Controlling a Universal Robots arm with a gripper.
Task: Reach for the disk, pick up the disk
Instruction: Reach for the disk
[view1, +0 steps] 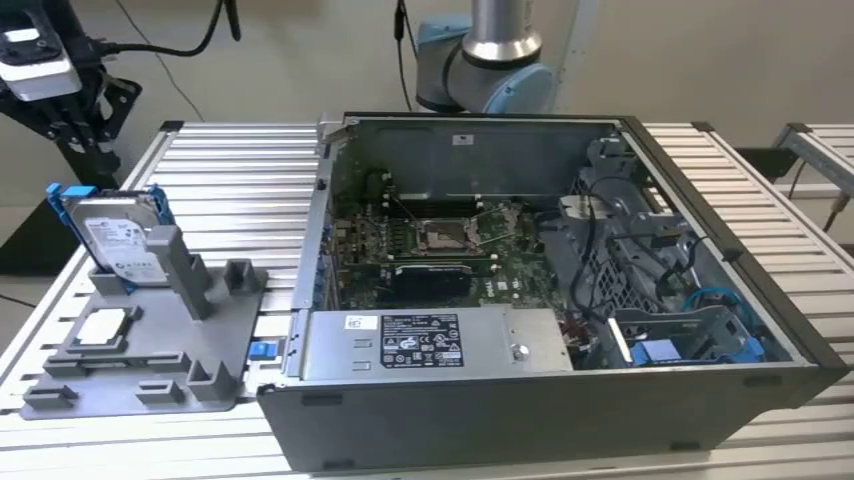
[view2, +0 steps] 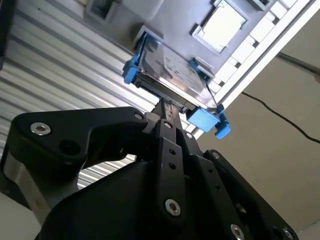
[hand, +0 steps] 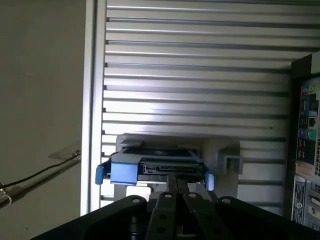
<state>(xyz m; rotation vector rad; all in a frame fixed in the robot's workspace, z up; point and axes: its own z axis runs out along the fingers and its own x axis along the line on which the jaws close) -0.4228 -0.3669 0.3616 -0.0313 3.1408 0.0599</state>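
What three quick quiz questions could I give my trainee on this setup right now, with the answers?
1. True or false: the gripper is already clamped on the disk.
2. In the exterior view, where does the grey holder with the disk sit? A) on the table, at the exterior view's left of the computer case; B) inside the case; C) on top of the case.
3. How is the disk posed in the holder?

Key
1. False: the gripper hangs above the disk, shut, holding nothing.
2. A.
3. Upright, standing on its edge.
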